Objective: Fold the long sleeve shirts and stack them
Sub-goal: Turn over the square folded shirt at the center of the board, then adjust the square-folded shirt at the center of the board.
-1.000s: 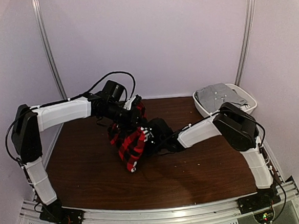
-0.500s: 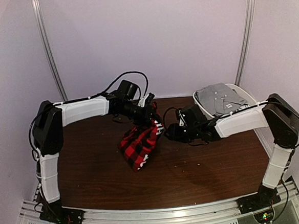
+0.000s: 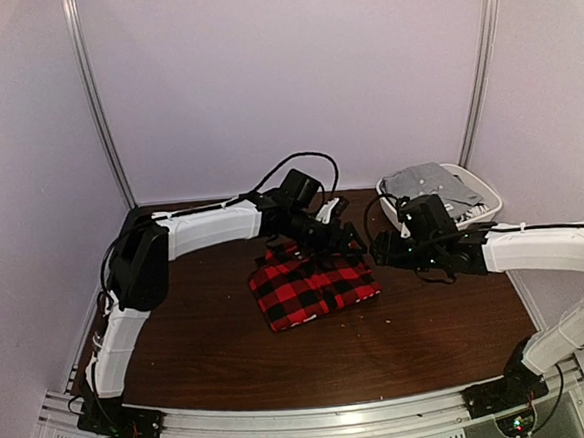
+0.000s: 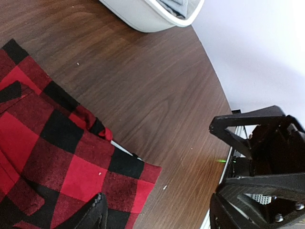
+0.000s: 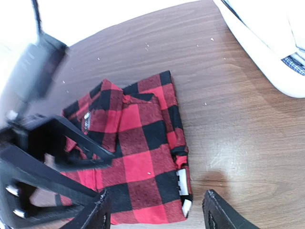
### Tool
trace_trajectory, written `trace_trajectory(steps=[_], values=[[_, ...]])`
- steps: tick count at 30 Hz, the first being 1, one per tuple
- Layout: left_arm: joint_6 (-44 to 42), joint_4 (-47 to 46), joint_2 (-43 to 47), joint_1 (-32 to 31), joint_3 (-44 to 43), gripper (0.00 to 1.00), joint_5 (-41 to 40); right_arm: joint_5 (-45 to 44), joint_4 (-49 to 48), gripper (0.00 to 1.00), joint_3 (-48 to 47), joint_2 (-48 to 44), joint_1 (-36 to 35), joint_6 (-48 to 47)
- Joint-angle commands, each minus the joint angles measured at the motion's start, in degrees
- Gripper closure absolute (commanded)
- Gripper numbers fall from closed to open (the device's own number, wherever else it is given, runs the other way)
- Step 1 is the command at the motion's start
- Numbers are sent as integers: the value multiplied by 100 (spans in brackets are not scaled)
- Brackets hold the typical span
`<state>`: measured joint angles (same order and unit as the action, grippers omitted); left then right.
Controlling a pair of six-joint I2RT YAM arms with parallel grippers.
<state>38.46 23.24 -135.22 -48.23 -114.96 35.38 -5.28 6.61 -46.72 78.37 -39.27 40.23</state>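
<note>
One long sleeve shirt (image 3: 312, 288), red-and-black check flannel, lies folded in a flat rectangle on the brown table (image 3: 200, 336). My left gripper (image 3: 339, 238) hovers just above the shirt's far right edge, open, holding nothing. In the left wrist view the shirt (image 4: 52, 157) fills the lower left, its corner under my left gripper (image 4: 157, 220). My right gripper (image 3: 382, 249) hangs just right of the shirt, also open. From the right wrist, the folded shirt (image 5: 136, 148) lies below my right gripper (image 5: 155, 217), its white label at the right edge.
A white basket (image 3: 396, 212) holding grey folded clothing (image 3: 428, 187) stands at the table's back right corner, close behind the right arm. The basket's rim (image 4: 143, 16) shows at the top of the left wrist view and its wall (image 5: 267, 52) in the right wrist view. White walls enclose the table.
The shirt hung bunched from my shut left gripper; now it lies folded flat on the table. Both grippers have opened, and both arms have swung to the right.
</note>
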Motion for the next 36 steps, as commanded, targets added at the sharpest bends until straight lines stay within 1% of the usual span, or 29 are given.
trace_trajectory(steps=[1, 3, 6, 9, 13, 17, 21, 22, 23, 26, 29, 30, 33, 36], values=[[74, -190, 969, 277, 428, 25, -715, 12, 190, 33, 40, 186, -11, -355], [188, -356, 1462, 395, 1092, 25, -1056, 91, 176, 34, 2, 378, -21, -430], [320, -574, 2194, 564, 2302, 25, -1411, 226, 131, 40, -42, 711, -45, -529], [368, -741, 2746, 720, 3288, 25, -1429, 279, 68, 45, -48, 1020, -69, -598], [427, -925, 3323, 887, 4352, 25, -1525, 383, -29, 57, -41, 1347, -99, -658], [445, -1003, 3716, 1035, 5085, 25, -1515, 475, -119, 71, 65, 1448, -251, -623], [406, -998, 3910, 1140, 5585, 25, -1458, 518, -204, 95, 292, 1464, -529, -446], [397, -991, 3948, 1152, 5669, 25, -1438, 519, -220, 99, 391, 1441, -624, -368], [385, -977, 3977, 1157, 5740, 25, -1436, 505, -242, 100, 506, 1378, -705, -288], [362, -992, 4067, 1158, 5976, 25, -1298, 518, -366, 100, 969, 1116, -876, 7], [384, -1034, 4149, 1158, 6230, 25, -1201, 728, -494, 100, 1488, 745, -999, 226], [380, -1063, 4181, 1153, 6300, 25, -1187, 741, -462, 98, 1636, 627, -1002, 248], [295, -1060, 4193, 1159, 6320, 25, -1266, 667, -200, 80, 1678, 234, -1004, 266], [203, -1011, 4128, 1170, 6079, 25, -1492, 558, 167, 62, 1414, -282, -987, 198]])
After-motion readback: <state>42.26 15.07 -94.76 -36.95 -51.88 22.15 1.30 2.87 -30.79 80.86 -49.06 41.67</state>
